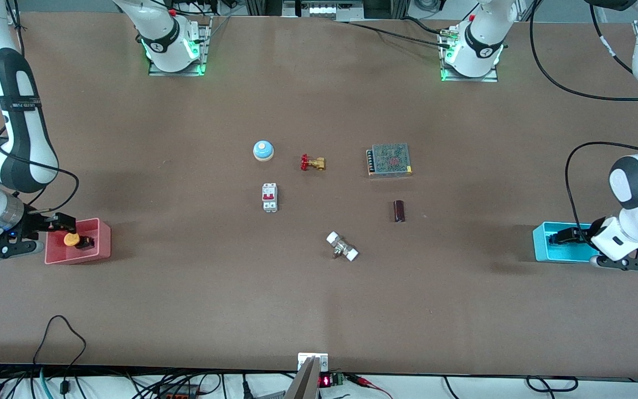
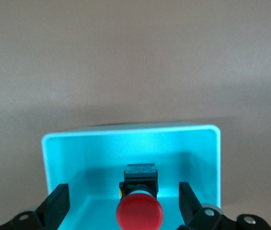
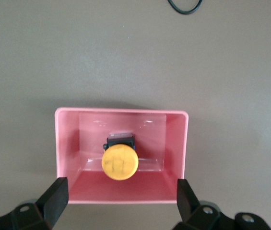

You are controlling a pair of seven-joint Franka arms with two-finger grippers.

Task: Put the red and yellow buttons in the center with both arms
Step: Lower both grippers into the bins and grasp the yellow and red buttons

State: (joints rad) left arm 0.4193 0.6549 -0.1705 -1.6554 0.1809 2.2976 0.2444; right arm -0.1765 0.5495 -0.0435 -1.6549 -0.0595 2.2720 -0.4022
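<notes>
2 buttons wait in bins at the surface's (image 1: 186, 310) end edges. We hold the left pincer (image 2: 123, 203) spread over the cyan bin (image 2: 53, 148), the red button (image 2: 139, 213) lying between its fingers, cap toward the wrist. Our right pincer (image 3: 121, 197) is spread at the pink bin (image 3: 63, 143); the yellow button (image 3: 120, 162) sits just ahead, centred.

A plain matte brown bench (image 1: 186, 310) fills nearly the whole front view, evenly lit, with soft shadows near its two ends. Along the bench's near edge black cables (image 1: 58, 332) loop onto the surface and trail off. At the top edge, metal frame parts (image 1: 324, 8) and more cables show.
</notes>
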